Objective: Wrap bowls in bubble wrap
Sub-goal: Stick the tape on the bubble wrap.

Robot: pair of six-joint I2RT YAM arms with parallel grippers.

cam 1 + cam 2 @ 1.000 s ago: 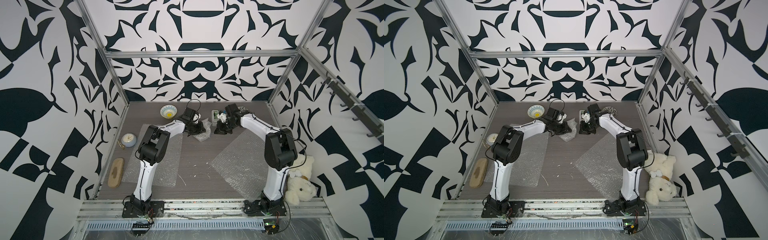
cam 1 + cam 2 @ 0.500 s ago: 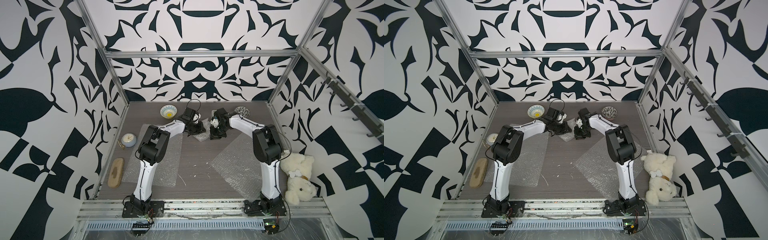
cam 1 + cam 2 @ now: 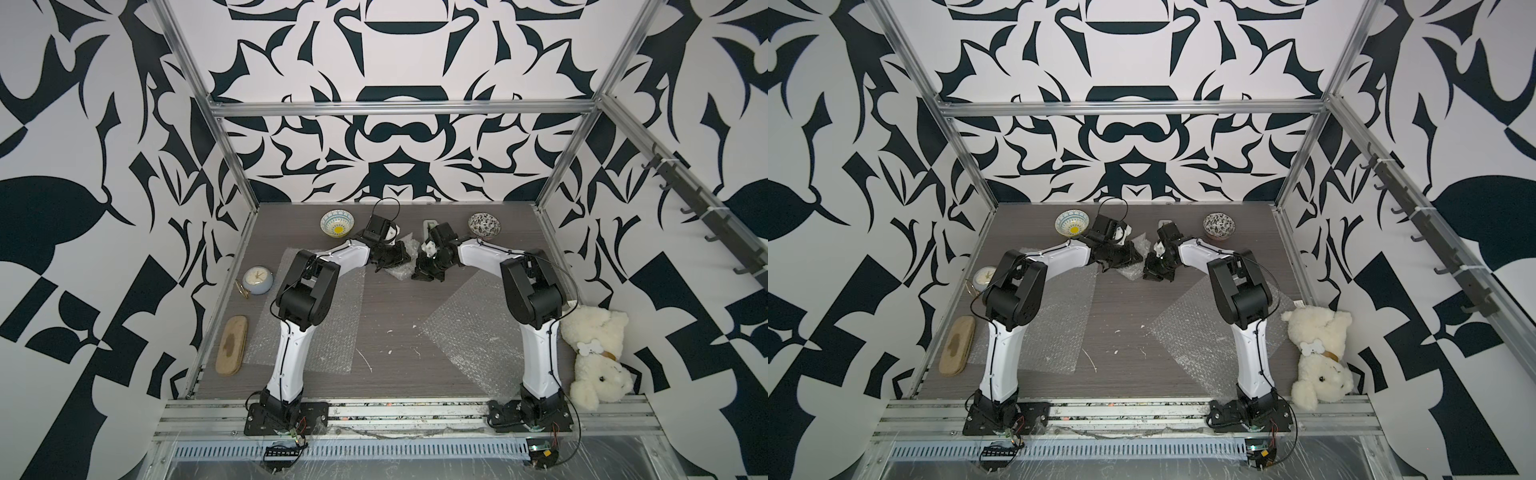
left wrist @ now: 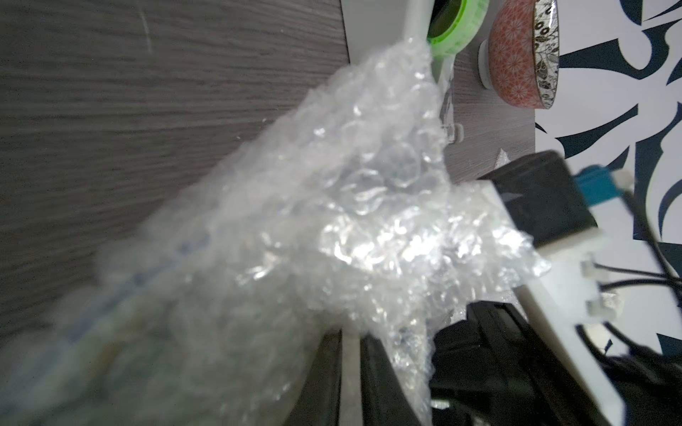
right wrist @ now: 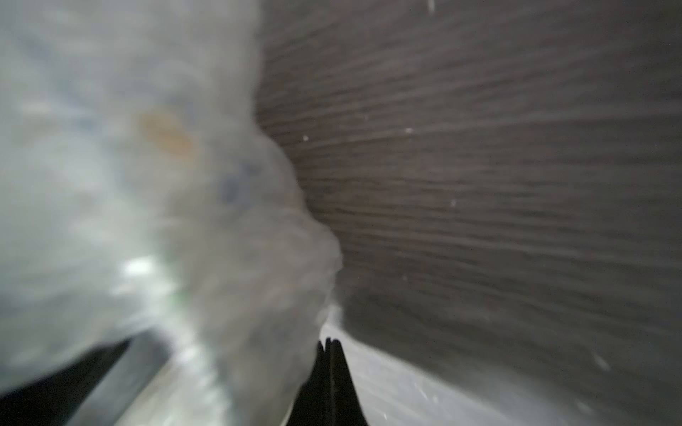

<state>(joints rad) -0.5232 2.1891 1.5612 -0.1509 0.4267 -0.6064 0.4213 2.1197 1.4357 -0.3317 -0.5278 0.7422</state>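
Bubble wrap sheet [image 3: 336, 328], near left, lies flat, its long axis running near to far. The second sheet [image 3: 469, 332], near right, is flat too, turned corner-on. Further back, mid-table, there's a crumpled, shiny bundle [image 3: 400, 273] with blue and orange blurs showing through. Left claw [image 3: 401, 261] is buried in it, jaws hidden, can't tell. Right claw [image 5: 327, 345] is pinched tight just beside it, nothing seen between the tips. At the back, the yellow-centred bowl [image 3: 337, 223] and floral bowl [image 3: 484, 224] sit upright, bare.
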